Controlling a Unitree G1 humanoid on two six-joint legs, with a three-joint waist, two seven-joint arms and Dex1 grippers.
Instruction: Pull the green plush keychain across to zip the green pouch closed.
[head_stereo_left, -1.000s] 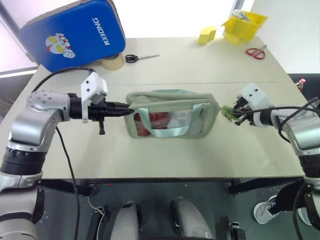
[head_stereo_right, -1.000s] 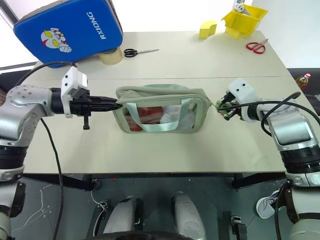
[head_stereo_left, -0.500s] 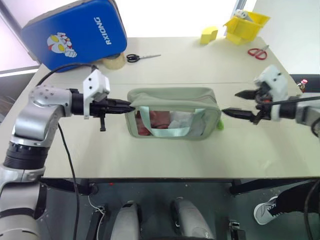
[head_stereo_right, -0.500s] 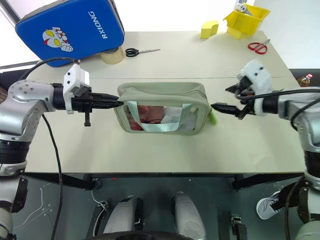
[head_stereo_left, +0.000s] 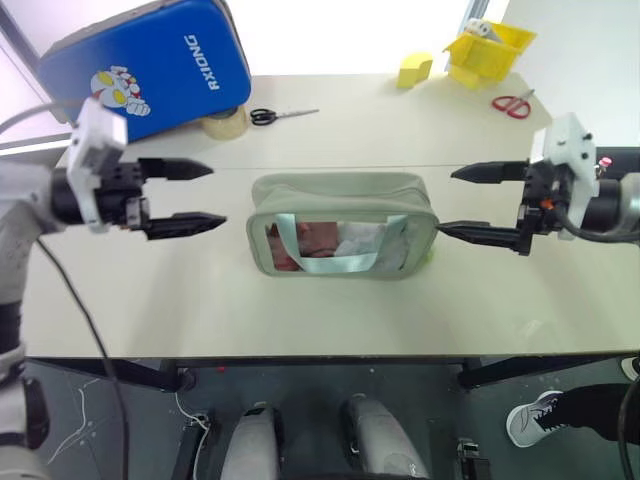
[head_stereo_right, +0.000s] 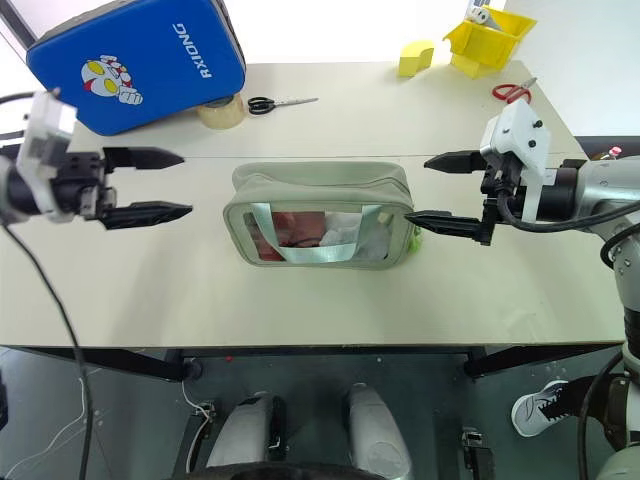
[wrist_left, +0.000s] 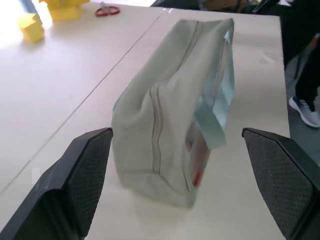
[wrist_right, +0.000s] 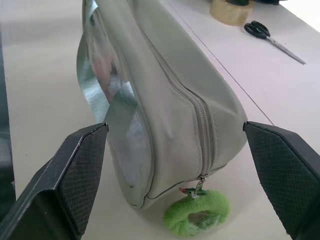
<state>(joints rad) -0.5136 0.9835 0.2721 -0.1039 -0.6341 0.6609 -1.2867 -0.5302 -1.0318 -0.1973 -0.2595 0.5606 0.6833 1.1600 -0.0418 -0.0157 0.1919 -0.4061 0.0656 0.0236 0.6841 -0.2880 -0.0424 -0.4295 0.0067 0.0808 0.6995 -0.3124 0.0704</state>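
Standing upright between the two hands, the green pouch (head_stereo_left: 342, 224) is resting mid-desk, apart from both. It is reading as soft, pale fabric with a clear window, light and likely to slide or slump if pulled from one end only; any further pull would want the far end pinned. Its zipper is appearing run fully to the end nearest the right hand (head_stereo_left: 478, 203), so the closing looks done.

Bordering the pouch, the desk (head_stereo_left: 330, 310) is offering bare surface on the near side and at both ends; the front edge is lying well clear of it. Behind the left hand (head_stereo_left: 190, 195), a blue case (head_stereo_left: 145, 62), tape roll (head_stereo_left: 226, 124) and black scissors (head_stereo_left: 282, 116) are crowding the far corner.

Both hands are hanging with fingers spread wide, holding nothing.

Dangling from the zipper pull just beside the right hand's lower finger, the green plush keychain (wrist_right: 196, 215) is lying on the desk: fuzzy, squashy, best pinched across its middle.
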